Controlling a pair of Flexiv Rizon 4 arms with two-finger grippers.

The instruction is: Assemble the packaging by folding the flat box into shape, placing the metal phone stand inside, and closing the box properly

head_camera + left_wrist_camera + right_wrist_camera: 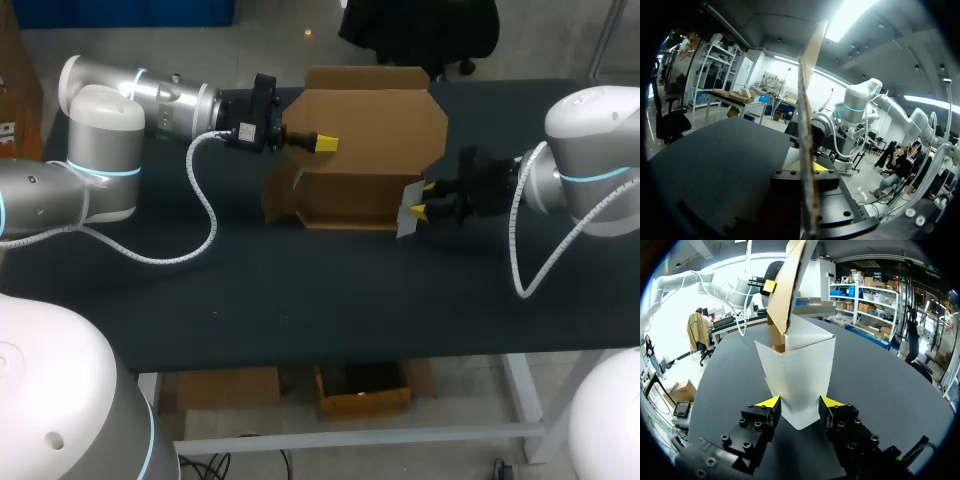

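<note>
Brown cardboard box (365, 140) sits partly folded on the black table (300, 300), approx in the middle, toward the far edge. One big panel stands up, w/ smaller walls bent in below it. One side flap (410, 218) at the box's right front looks white on the outside.

Left gripper (318, 143) comes in from the left side & is at the box's upper left part. In the left wrist view the thin cardboard edge runs straight up btwn its two fingers. They press it from both sides, so it's clamped on the box.

Right gripper (428, 201) is at the box's right front corner. In the right wrist view the white flap sticks up btwn the yellow tips. The tips are part open, one each side, so it's not pinching the flap yet. A brown panel leans over behind the flap.

Left cable (205, 205) droops in a loop onto the table. Right cable (520, 255) hangs in a loop by the right arm.
</note>
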